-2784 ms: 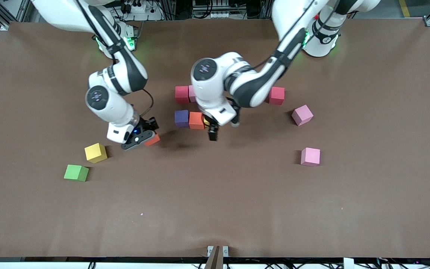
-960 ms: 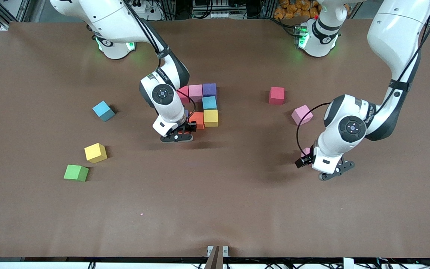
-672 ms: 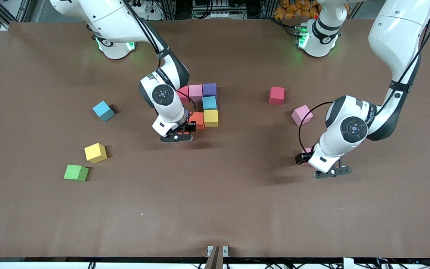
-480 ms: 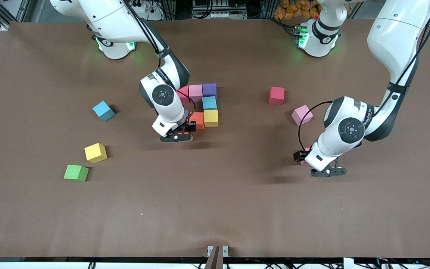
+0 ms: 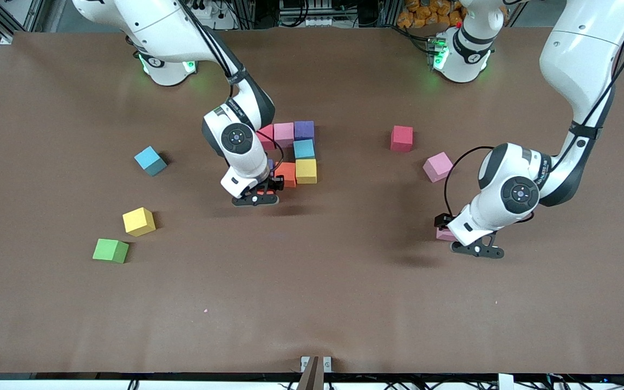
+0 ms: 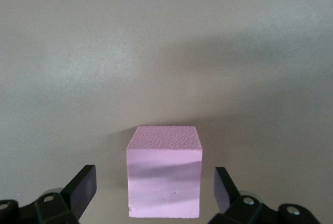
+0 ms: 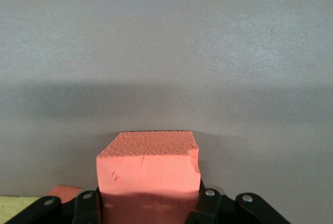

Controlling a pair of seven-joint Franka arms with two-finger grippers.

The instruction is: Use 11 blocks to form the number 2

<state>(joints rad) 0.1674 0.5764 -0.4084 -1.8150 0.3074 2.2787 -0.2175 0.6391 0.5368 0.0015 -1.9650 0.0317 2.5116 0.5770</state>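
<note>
Blocks [image 5: 296, 153] — right fingers [image 7: 195, 203] pinch an orange cube [image 7: 148, 169]; left fingers [image 6: 83, 187] spread around a pink cube [image 6: 164, 174].

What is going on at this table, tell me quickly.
Two arms are laying out coloured blocks. The right gripper is shut on an orange block, held low at the nearer edge of the block cluster mid-table. The left gripper is open around a pink block on the table, toward the left arm's end, not yet gripping it. Other blocks lie loose.
</note>
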